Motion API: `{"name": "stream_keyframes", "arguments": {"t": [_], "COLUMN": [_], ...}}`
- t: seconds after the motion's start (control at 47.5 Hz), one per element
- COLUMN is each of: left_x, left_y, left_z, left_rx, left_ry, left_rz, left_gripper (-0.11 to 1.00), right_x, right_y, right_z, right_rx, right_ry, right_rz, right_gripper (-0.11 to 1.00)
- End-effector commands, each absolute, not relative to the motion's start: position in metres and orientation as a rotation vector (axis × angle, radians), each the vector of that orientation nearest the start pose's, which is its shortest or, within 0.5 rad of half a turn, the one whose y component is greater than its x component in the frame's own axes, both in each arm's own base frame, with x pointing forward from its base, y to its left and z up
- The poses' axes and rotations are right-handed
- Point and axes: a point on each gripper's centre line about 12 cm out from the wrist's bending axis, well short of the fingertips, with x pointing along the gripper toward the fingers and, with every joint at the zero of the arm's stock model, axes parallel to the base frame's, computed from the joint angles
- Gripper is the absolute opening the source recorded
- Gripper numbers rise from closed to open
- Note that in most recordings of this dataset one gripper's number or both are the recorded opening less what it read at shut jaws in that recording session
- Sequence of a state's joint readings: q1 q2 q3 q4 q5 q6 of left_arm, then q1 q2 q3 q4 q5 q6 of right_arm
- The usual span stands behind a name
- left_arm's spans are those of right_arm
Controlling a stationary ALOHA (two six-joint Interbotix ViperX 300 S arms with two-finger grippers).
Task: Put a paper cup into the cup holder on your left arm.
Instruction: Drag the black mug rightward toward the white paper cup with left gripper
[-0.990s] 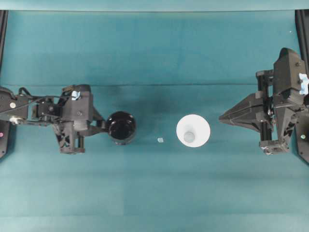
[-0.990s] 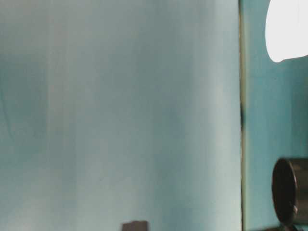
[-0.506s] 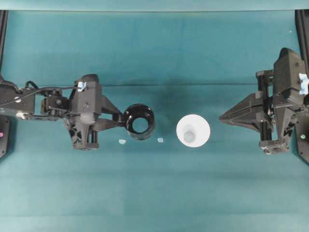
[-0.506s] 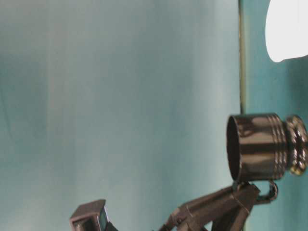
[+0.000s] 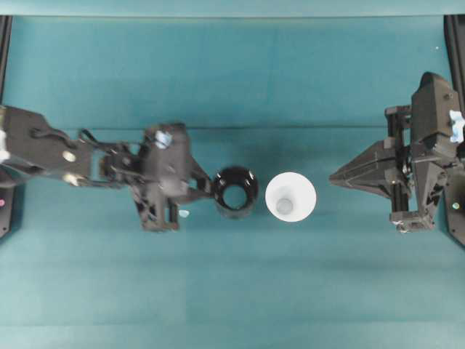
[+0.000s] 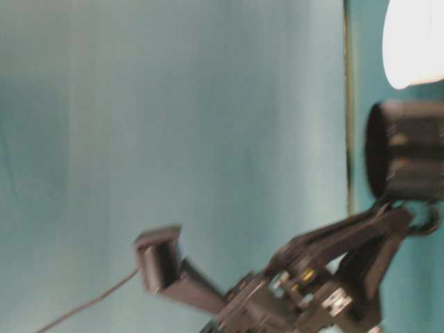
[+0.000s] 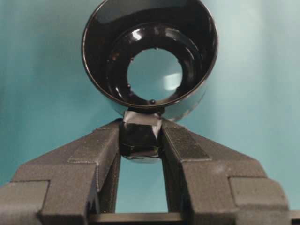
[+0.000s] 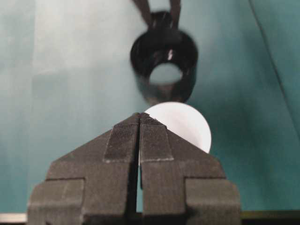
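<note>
The white paper cup [image 5: 290, 196] stands on the teal table, a round disc from above with a small grey circle in its middle. The glossy black cup holder [image 5: 251, 190] hangs just left of it, a narrow gap between them, and it is lifted above the table in the table-level view [image 6: 406, 149]. My left gripper [image 5: 207, 190] is shut on the holder's stub handle [image 7: 139, 138], and the table shows through the holder's [image 7: 103, 51] open bottom. My right gripper [image 5: 334, 177] is shut and empty, to the right of the cup [image 8: 187, 126], pointing at it.
A tiny pale scrap [image 5: 184, 214] lies on the table under the left gripper's body. Black frame rails [image 5: 456, 43] run along the left and right edges. A fold line in the cloth crosses the table behind both arms.
My left arm has carried the cup holder to the right, from well left of the cup to right beside it. The right arm and the cup have not moved.
</note>
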State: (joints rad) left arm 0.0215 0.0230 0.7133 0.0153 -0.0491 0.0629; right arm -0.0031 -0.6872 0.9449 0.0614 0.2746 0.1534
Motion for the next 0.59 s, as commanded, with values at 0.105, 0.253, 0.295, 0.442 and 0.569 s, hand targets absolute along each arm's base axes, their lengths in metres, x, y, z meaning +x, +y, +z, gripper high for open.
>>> {"name": "stream_keyframes", "arguments": {"t": [0.105,0.253,0.295,0.442,0.569], "left_x": [0.391,0.386,0.384,0.381,0.382], "left_y": [0.012,0.018,0.02,0.021,0.02], "left_z": [0.152,0.147,0.146,0.144,0.145], "left_rx": [0.068,0.063,0.061,0.06,0.058], "left_ry": [0.666,0.682,0.687,0.693,0.692], "left_rz": [0.001,0.016,0.021,0.023,0.023], "left_gripper": [0.29,0.29,0.29,0.29,0.29], "right_x": [0.251,0.251,0.251,0.251,0.251], "right_y": [0.002,0.002,0.002,0.002,0.002], "right_z": [0.273,0.273,0.272,0.272,0.271], "right_rx": [0.222,0.221,0.222,0.22,0.22], "right_ry": [0.495,0.495,0.496,0.496,0.498], "right_rz": [-0.041,-0.039,-0.041,-0.039,-0.04], "right_gripper": [-0.01,-0.01,-0.01,-0.01,-0.01]}}
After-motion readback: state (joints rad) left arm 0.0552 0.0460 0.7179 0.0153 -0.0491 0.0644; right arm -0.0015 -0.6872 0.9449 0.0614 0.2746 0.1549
